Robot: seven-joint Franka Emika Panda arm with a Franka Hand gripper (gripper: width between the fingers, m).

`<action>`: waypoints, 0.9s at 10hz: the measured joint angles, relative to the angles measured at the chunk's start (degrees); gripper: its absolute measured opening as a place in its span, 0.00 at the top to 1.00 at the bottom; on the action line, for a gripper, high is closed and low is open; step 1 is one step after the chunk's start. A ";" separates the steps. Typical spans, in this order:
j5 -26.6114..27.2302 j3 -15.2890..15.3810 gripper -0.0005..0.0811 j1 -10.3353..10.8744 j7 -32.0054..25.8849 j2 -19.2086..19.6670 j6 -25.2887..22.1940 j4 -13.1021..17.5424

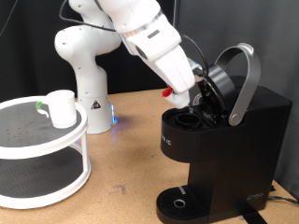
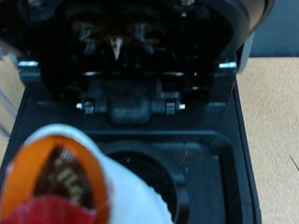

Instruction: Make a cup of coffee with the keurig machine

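One step is under way: the coffee maker (image 1: 224,140) stands on the worktop (image 1: 131,159) with its lid (image 1: 238,79) swung up, and the hand (image 1: 192,91) hangs at the open brew chamber (image 2: 149,173). A pod (image 2: 70,182) shows close in the wrist view, tilted, its foil lid facing the camera; whether the fingers are clamped on it I cannot tell. The cup (image 1: 61,107) stands upright on the round white shelf (image 1: 47,140), well apart from the drip tray (image 1: 177,203), so brewing is still to come.

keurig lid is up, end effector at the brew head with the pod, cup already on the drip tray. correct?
Not quite: the cup is not on the drip tray; the exterior view shows it on the round white rack at the left. The rest holds: the keurig machine has its lid up and the end effector is at the brew head with the pod.
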 joint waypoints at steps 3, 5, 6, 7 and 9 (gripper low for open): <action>2.36 0.16 0.88 0.01 -1.33 1.25 0.01 -0.18; 2.32 0.41 0.88 0.02 -1.65 1.84 0.01 -0.34; 2.31 0.62 0.88 0.02 -1.89 2.05 0.03 -0.57; 2.31 0.89 0.88 0.02 -2.02 2.18 0.36 -0.95; 2.31 1.39 0.88 0.03 -2.10 2.24 1.81 -2.05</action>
